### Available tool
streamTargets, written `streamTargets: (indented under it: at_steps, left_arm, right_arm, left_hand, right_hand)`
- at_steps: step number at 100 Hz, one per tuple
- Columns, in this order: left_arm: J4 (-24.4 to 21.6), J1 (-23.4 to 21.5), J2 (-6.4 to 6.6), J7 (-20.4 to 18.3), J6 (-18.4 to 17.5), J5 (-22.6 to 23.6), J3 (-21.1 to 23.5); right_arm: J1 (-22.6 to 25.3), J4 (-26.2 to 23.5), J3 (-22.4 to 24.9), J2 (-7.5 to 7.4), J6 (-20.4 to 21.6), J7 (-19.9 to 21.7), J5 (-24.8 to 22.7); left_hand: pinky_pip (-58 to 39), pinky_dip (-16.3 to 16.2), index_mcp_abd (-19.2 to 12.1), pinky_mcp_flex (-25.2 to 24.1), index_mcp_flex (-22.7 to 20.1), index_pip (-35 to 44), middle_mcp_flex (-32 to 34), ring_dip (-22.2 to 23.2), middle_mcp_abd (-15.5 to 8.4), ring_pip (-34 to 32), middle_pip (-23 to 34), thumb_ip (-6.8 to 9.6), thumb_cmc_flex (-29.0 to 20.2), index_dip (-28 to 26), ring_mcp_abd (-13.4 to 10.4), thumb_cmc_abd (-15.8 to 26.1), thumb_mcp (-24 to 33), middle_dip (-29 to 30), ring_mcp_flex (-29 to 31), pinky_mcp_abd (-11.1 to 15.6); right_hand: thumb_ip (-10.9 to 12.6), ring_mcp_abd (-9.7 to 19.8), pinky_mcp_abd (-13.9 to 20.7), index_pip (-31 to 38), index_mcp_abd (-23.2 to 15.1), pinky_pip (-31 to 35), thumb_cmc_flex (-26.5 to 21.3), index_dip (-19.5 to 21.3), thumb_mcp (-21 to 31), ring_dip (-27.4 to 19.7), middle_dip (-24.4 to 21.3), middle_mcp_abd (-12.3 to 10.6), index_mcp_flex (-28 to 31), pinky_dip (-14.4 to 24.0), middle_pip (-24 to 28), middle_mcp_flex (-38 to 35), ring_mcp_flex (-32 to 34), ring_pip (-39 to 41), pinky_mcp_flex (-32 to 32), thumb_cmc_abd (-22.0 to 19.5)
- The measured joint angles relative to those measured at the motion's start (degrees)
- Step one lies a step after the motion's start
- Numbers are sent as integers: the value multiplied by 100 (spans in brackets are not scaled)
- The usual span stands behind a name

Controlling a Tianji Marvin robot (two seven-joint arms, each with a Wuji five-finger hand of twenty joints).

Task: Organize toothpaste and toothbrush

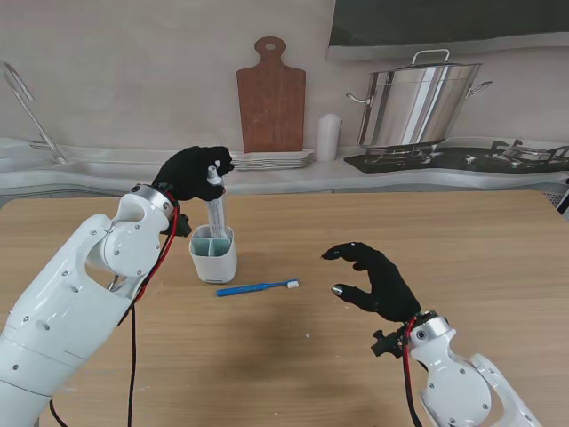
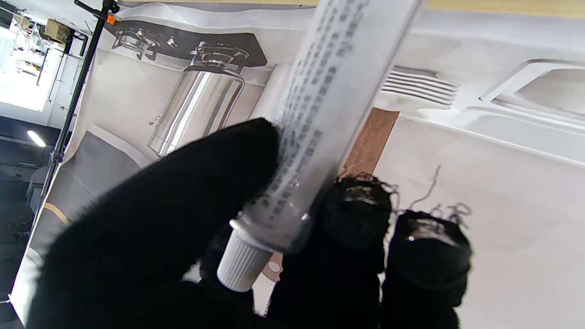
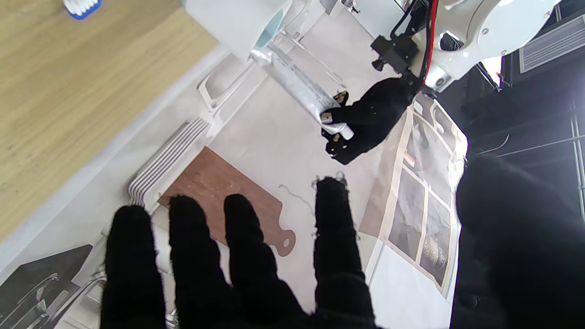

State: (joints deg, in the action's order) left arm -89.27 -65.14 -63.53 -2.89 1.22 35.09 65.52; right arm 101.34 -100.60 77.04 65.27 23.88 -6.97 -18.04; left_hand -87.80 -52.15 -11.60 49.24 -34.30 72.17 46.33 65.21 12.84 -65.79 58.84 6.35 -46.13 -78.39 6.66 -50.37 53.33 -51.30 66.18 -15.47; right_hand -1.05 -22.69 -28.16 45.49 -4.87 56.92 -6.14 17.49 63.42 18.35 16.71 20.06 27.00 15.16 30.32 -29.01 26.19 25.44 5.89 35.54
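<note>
My left hand (image 1: 194,172) is shut on the cap end of a white toothpaste tube (image 1: 216,206), which stands upright with its lower end inside the white holder cup (image 1: 214,256). The left wrist view shows the tube (image 2: 320,114) pinched between thumb and fingers (image 2: 356,219), its ribbed cap near the palm. A blue toothbrush (image 1: 256,287) with white bristles lies flat on the table just right of the cup. My right hand (image 1: 373,280) hovers open over the table to the right of the brush, holding nothing. In the right wrist view the tube (image 3: 297,87) and cup (image 3: 237,23) appear.
The wooden table (image 1: 462,240) ends at a printed kitchen backdrop with a cutting board (image 1: 271,93), a stack of plates (image 1: 271,160) and a steel pot (image 1: 418,102). The right hand's fingers (image 3: 242,256) are spread apart.
</note>
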Motion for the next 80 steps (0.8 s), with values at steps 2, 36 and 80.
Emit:
streamTargets:
  at_steps: [2,36,80]
  left_arm:
    - [19,-2,-3,11,3,-16,-3]
    - [419,-83,-50,125,53,-260,-31]
    - [970,-84,-93,124,190,-697,-53]
  right_arm:
    - [0,1,0,0,1,0,-1]
    - [0,6,-6,-1,3,-22,-25]
    - [0,3,-28,-3,-62,-8,-57]
  left_hand:
    - [0,0,0,6,0,0,0,0,0,0,0,0,0,0,0,0,0,0,0,0]
    - [-1,0,0,-2,0,140,-1,1,0,28,1,0,-2,0,6,0,0,0,0,-1]
    - [11,-146,0,-149,-11,393,-71,1,1,37,4,-2,-71,-6,71,87,-58,0,-61,-163]
  right_hand:
    - [0,0,0,0,0,0,0,0,0,0,0,0,0,0,1,0,0,0,0,0]
    - [0,0,-2,1,3,35,0,0,0,0,0,0,0,0,3,1,0,7,0,0]
    - [0,0,-3,1,9,52,0,0,0,-1,0,0,1,0,51,1,0,52,0,0]
